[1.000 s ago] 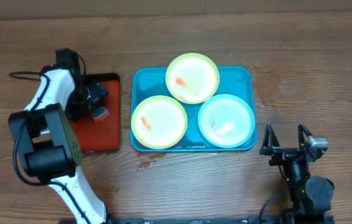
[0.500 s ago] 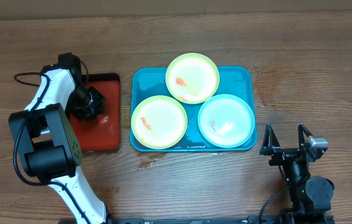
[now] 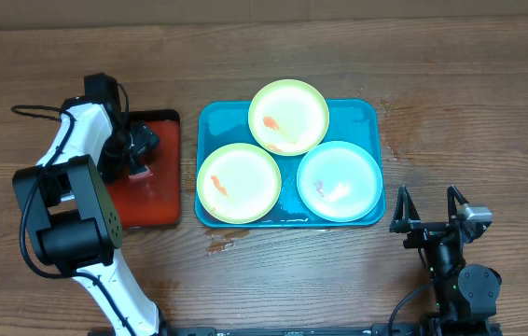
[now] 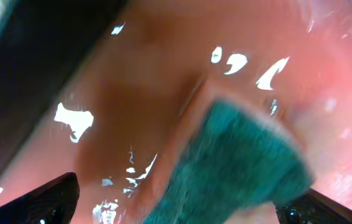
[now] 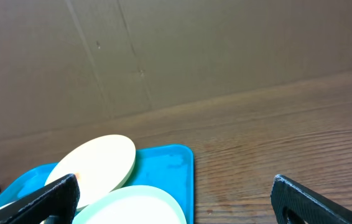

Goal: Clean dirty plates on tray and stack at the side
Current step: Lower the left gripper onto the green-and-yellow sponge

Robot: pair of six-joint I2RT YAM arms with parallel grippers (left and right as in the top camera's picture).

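Observation:
The turquoise tray (image 3: 368, 114) holds three plates: a lime-green one (image 3: 288, 116) at the back, a lime-green one (image 3: 238, 183) at the front left and a pale blue-white one (image 3: 340, 180) at the front right, each with smears. My left gripper (image 3: 139, 149) is over the red-brown tray (image 3: 152, 201), left of the turquoise tray. In the left wrist view its fingers (image 4: 188, 208) are spread wide around a green sponge (image 4: 238, 155) on the wet red surface. My right gripper (image 3: 429, 211) is open and empty, at the front right. The right wrist view shows its fingers (image 5: 176, 205), two plates (image 5: 95, 163) and the tray's corner (image 5: 173, 163).
The red-brown, black-rimmed tray is wet and shiny (image 4: 132, 81). A black cable (image 3: 35, 111) loops left of the left arm. A cardboard wall (image 5: 176, 50) stands behind the wooden table (image 3: 469, 112).
My left gripper slid a little toward the front of the red-brown tray and came back again. The plates, the turquoise tray and the right arm have not moved.

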